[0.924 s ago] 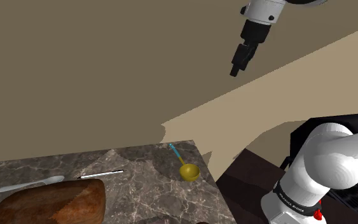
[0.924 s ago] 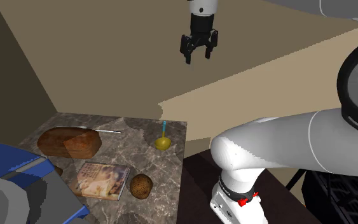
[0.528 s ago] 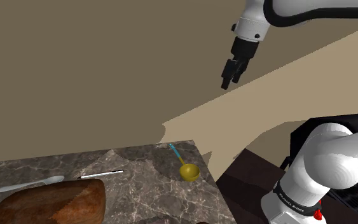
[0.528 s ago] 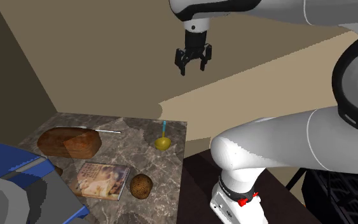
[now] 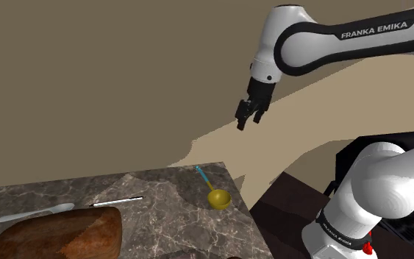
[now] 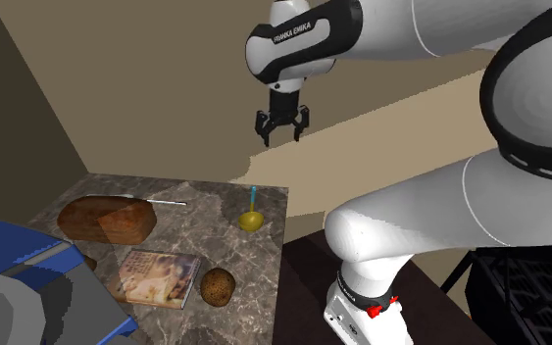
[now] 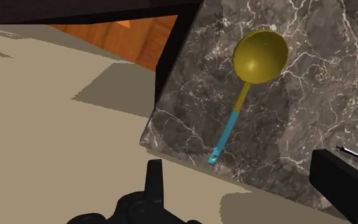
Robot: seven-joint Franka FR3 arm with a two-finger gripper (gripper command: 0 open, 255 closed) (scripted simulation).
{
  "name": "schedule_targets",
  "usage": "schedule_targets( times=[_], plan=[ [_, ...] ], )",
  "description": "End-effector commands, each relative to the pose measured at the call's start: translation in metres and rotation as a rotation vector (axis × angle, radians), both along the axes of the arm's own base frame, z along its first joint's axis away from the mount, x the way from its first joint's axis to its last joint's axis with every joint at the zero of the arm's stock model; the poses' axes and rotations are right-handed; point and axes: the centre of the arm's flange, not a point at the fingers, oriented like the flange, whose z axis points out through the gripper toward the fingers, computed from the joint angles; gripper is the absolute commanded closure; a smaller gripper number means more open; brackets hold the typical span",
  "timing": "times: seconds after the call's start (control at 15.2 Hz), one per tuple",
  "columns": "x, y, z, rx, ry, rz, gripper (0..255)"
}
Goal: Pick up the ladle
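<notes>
Nearest in the shoulder view stood the white arm (image 5: 386, 193), its lower link rising from the stand; beside it ran the dark marbled table (image 6: 210, 208), with a brown loaf (image 6: 107, 218) at its nearer end; further along, close to the table's edge on the shoulder view's right and short of the far corner, lay the ladle (image 5: 211, 186), flat on the stone, its yellow bowl facing up and towards the camera, its thin stem ending in a blue grip that pointed at the far edge; higher and beyond, over the beige floor (image 5: 308, 136), hung the gripper (image 6: 282, 130), fingers spread wide with nothing between them, well apart from the ladle; behind all rose a plain brown wall (image 5: 87, 73); I judged this the approach, with no grasp begun; the next move called for a descent onto the stem, the fingers set either side of it and brought almost to the stone, since so slim a handle lying flat offered little to pinch
</notes>
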Motion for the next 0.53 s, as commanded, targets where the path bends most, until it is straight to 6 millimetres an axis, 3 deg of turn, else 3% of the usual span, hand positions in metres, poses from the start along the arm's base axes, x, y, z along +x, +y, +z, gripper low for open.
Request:
schedule_targets(
  times=[0.0, 0.46],
  plan=[
    [0.003, 0.006, -0.027, 0.013, 0.009, -0.034, 0],
    [0.023, 0.032, -0.112, 0.056, 0.048, -0.145, 0]
  ],
)
